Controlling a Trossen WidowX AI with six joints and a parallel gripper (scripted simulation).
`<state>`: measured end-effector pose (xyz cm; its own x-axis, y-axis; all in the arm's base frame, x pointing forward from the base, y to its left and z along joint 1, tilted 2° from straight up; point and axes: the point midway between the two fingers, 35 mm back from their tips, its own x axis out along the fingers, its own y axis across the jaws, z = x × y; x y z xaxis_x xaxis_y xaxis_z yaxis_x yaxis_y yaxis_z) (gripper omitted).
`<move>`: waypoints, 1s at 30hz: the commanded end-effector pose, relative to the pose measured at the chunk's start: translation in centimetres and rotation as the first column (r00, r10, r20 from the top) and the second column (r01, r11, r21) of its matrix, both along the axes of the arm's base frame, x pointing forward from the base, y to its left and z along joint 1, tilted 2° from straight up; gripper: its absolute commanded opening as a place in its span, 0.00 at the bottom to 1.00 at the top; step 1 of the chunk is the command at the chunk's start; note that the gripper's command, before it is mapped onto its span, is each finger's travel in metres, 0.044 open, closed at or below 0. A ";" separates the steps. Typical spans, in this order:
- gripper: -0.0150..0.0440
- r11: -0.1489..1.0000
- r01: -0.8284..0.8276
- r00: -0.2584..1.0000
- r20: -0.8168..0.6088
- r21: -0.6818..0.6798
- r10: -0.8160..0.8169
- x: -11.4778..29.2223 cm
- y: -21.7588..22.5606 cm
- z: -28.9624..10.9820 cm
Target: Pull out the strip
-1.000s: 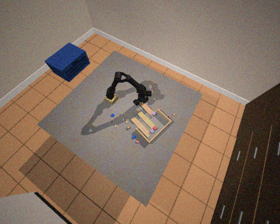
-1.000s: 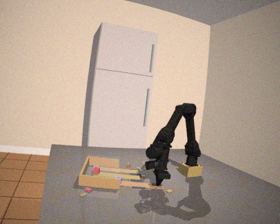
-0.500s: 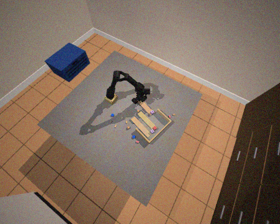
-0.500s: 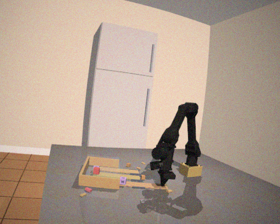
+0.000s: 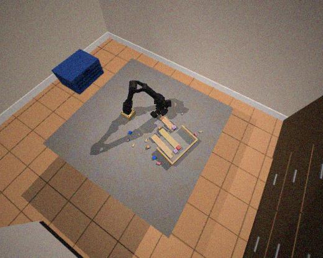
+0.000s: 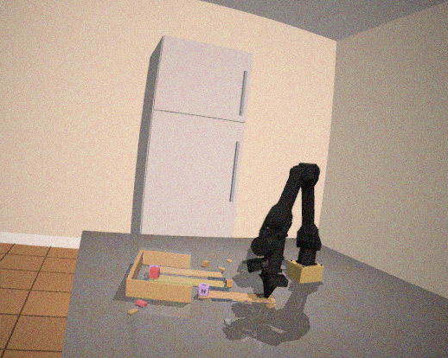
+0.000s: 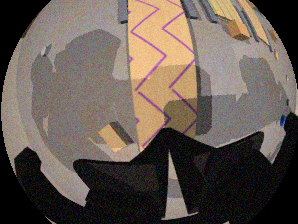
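Note:
A lilac cube with a dark letter (image 5: pixel 174 127) (image 6: pixel 203 290) sits on the far end of a light wooden strip (image 5: pixel 167 123) (image 6: pixel 236 296) (image 7: pixel 160 45). This strip has purple zigzag lines and lies outside the tray's open side. My gripper (image 5: pixel 159 116) (image 6: pixel 268 296) (image 7: pixel 166 132) is shut, with nothing seen between its fingers. Its tips point down at the strip's near end; whether they touch it is hard to tell. A green-lined strip (image 5: pixel 169 138) (image 6: pixel 193 281) and another strip (image 5: pixel 161 146) (image 6: pixel 176 271) lie partly inside the tray.
The wooden tray (image 5: pixel 185 152) (image 6: pixel 158 291) has low walls. A red cube (image 5: pixel 178 147) (image 6: pixel 154 271) and another lilac cube (image 5: pixel 176 151) are inside it. An orange block (image 5: pixel 159 128) (image 6: pixel 228 283) (image 7: pixel 238 30) is near the green-lined strip. A small tan block (image 7: pixel 113 136) lies left of the zigzag strip.

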<state>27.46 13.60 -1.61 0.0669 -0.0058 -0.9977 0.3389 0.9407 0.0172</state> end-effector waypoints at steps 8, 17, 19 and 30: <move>0.25 1.000 0.000 1.000 -0.006 -0.002 0.000 -0.1 0.1 0.9; 0.30 1.000 0.017 1.000 -0.025 -0.006 -0.018 -0.1 0.1 4.3; 0.39 0.992 0.122 0.992 -0.023 -0.002 -0.122 1.0 -0.4 4.3; 0.88 0.981 0.196 0.980 -0.018 0.000 -0.196 4.8 -2.1 4.9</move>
<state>31.16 11.88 3.05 0.0458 -0.0184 -0.9988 0.5154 0.8569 0.0078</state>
